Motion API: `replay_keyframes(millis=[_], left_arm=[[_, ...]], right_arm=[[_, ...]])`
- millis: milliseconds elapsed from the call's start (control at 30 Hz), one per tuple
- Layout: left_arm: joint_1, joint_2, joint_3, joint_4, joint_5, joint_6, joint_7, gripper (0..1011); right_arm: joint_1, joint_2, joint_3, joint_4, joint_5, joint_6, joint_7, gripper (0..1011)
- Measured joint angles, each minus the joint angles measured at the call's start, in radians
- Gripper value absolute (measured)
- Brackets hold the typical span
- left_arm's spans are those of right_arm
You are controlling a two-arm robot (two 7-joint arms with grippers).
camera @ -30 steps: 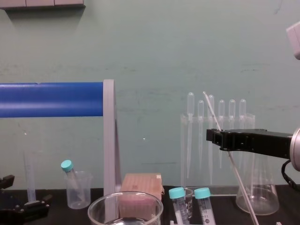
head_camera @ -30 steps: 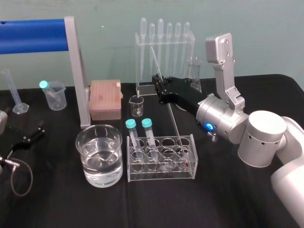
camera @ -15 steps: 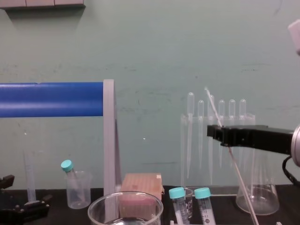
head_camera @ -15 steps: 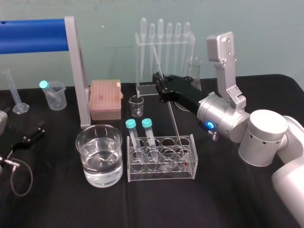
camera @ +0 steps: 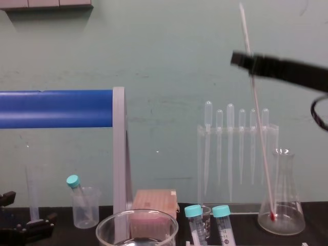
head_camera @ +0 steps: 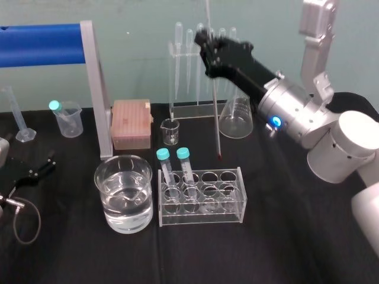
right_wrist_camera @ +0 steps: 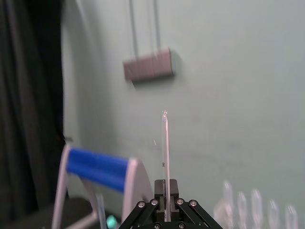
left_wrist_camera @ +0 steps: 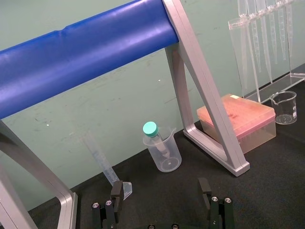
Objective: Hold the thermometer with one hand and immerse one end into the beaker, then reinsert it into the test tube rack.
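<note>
My right gripper [head_camera: 207,52] is shut on the thermometer [head_camera: 215,118], a long thin glass rod with a red lower tip. It hangs nearly upright in the air, its tip just above and behind the clear test tube rack [head_camera: 240,195]. In the chest view the thermometer [camera: 259,128] crosses in front of the conical flask, gripped high up by the right gripper [camera: 242,59]. The right wrist view shows the thermometer [right_wrist_camera: 165,162] rising from between the fingers. The beaker [head_camera: 99,177], holding water, stands left of the rack. My left gripper [left_wrist_camera: 160,200] rests open at the table's left.
Two teal-capped tubes [head_camera: 172,155] stand in the rack's left end. Behind are a conical flask [head_camera: 235,118], a pipette stand [head_camera: 177,65], a small glass beaker [head_camera: 170,131] and a pink tip box [head_camera: 131,123]. A blue-barred metal frame [head_camera: 95,89] stands left of these.
The right gripper has risen with the thermometer, lifting its lower end up out of the rack. The left arm has not moved.
</note>
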Motion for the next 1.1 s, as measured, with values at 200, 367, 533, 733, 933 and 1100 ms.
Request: replay_keyframes(millis=[200,367,533,733,933,1100], left_arm=[[0.000,0.000,0.000,0.000,0.000,0.000,0.000,1008],[0.000,0.000,0.000,0.000,0.000,0.000,0.000,1008],[0.000,0.000,0.000,0.000,0.000,0.000,0.000,1008],[0.000,0.000,0.000,0.000,0.000,0.000,0.000,1008],[0.000,0.000,0.000,0.000,0.000,0.000,0.000,1008],[0.000,0.000,0.000,0.000,0.000,0.000,0.000,1008]], right_arm=[[0.060,-0.023,-0.007,0.023,0.059,-0.089,0.076,56],[0.111,-0.054,-0.035,0.072,0.106,-0.143,0.147,56],[0.168,-0.099,-0.081,0.144,0.163,-0.188,0.238,56],[0.207,-0.138,-0.130,0.203,0.210,-0.204,0.314,56],[0.228,-0.163,-0.190,0.246,0.238,-0.206,0.377,56],[0.237,-0.170,-0.239,0.292,0.245,-0.207,0.409,56]])
